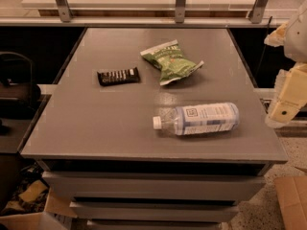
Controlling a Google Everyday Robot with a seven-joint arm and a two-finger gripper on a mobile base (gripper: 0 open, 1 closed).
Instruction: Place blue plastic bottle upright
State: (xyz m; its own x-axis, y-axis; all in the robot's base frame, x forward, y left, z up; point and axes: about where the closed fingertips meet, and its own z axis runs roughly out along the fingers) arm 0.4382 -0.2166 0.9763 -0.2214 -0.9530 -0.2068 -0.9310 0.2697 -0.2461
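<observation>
At the far left we see a dark chair (17,83) beside the grey surface (96,123), with a piece of cardboard (21,220) on the floor below it. On the surface's left half lies a dark snack bar (118,75), flat, toward the back. Just to its right, apart from it, we find a crumpled green snack bag (171,61), also toward the back. Nearer the front edge and right of centre, the blue plastic bottle (201,119) lies on its side, its white cap (157,122) pointing left and its pale label facing up. It is well apart from the bag and the bar. Past the surface's right edge, the cream-coloured end effector (287,99) hangs off to the side of the bottle, not touching it. It is released, not clenched. More cardboard (292,200) sits on the floor at the lower right.
</observation>
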